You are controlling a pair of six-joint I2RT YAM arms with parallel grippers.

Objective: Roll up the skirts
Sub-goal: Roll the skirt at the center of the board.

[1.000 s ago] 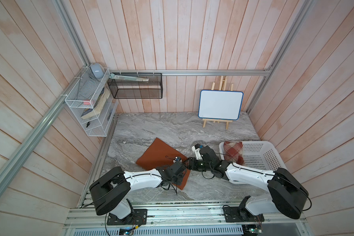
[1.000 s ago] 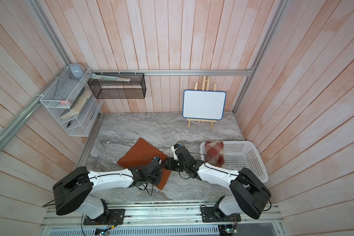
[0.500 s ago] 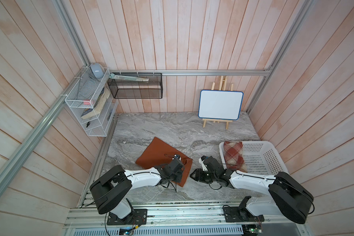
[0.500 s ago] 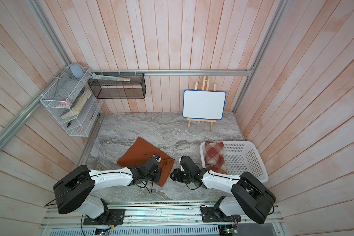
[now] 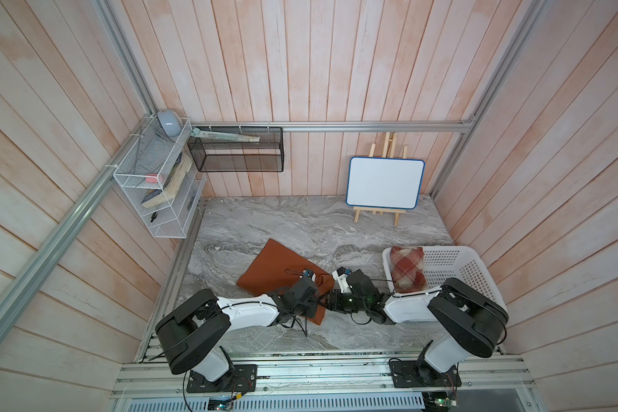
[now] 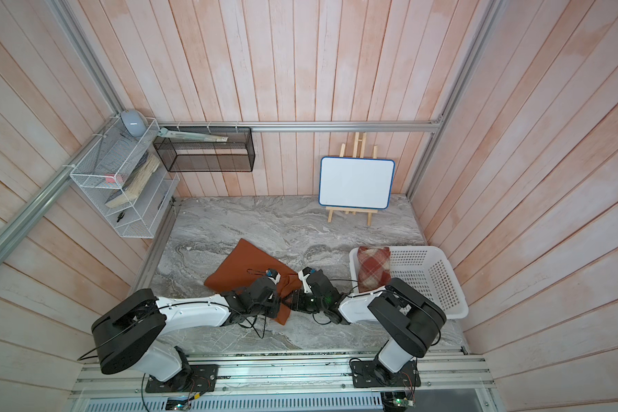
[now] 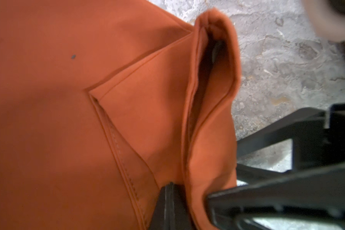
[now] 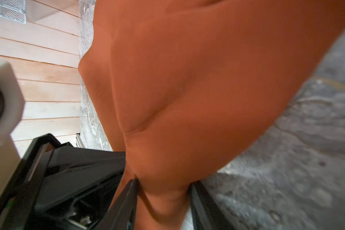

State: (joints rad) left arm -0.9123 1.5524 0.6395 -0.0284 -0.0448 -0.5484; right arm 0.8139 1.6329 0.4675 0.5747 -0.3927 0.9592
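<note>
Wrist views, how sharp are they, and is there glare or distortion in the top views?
Left wrist view: the rust-orange skirt is fairly sharp, stitching readable, its open fold dark inside. Right wrist view: softer, the skirt's crease and the marble tabletop smeared, a white housing out of focus. Both top views: even light, no glare on the whiteboard, wall planks splayed by the wide lens.

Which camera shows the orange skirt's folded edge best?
Left wrist view: the orange skirt fills it, fold and stitching clear. Right wrist view shows only bunched cloth; both top views show it small, partly covered.
</note>
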